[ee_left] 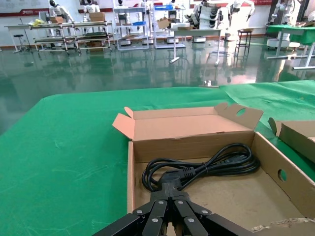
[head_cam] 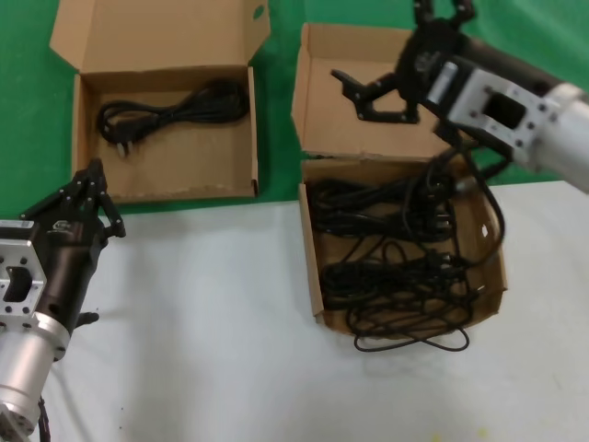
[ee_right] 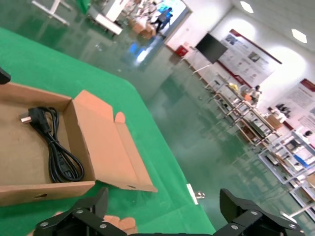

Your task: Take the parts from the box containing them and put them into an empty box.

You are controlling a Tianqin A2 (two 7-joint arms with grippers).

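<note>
Right end effector (head_cam: 382, 97) released, fingers spread wide, hovering over the lid of the wing-lidded box (head_cam: 405, 241). Inside that box, a tangle of black cords (head_cam: 400, 267), one loop spilling over its near wall. Well left of it, the wider box (head_cam: 166, 138) with one coiled cord (head_cam: 175, 110). Left end effector (head_cam: 87, 189) clenched, empty, just near that wider box.

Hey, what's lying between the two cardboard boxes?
Nothing: in the head view only a bare strip of green cloth separates the one-cord box from the box full of cords.
</note>
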